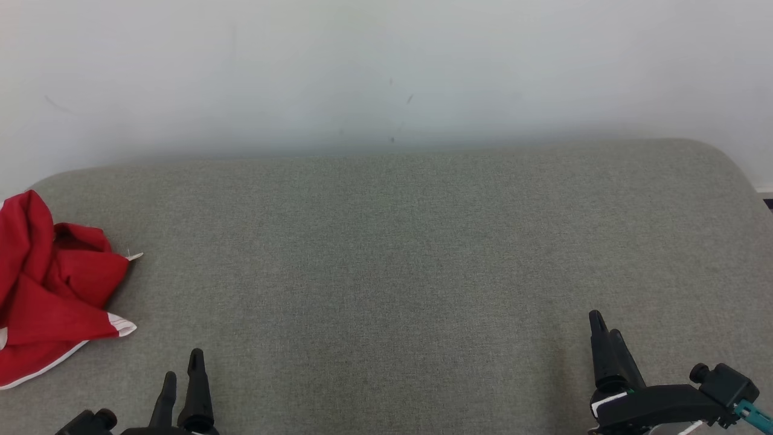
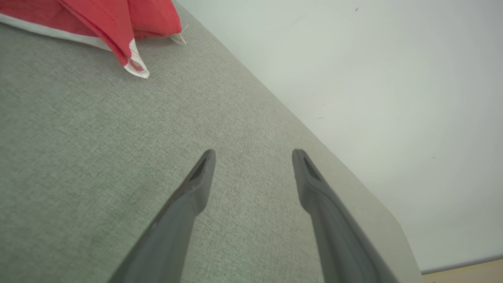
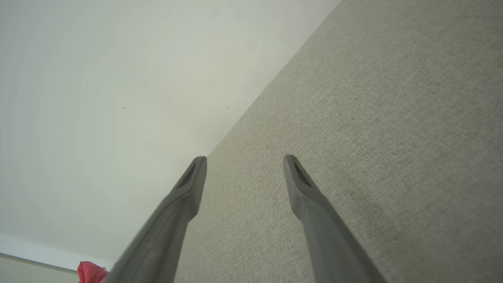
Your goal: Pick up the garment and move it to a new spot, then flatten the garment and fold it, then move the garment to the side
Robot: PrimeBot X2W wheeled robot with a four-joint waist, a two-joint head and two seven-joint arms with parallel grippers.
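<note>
Nearest, left gripper (image 1: 182, 365) and right gripper (image 1: 606, 324) sat over the near part of the grey fabric surface (image 1: 386, 272), each with fingers spread and nothing between them. Red garment (image 1: 54, 290), white-trimmed, lay crumpled at the surface's left end, left of the left gripper and clear of it. Far corners of the surface were rounded. Beyond stood a plain white wall (image 1: 386, 72), faintly scuffed.
</note>
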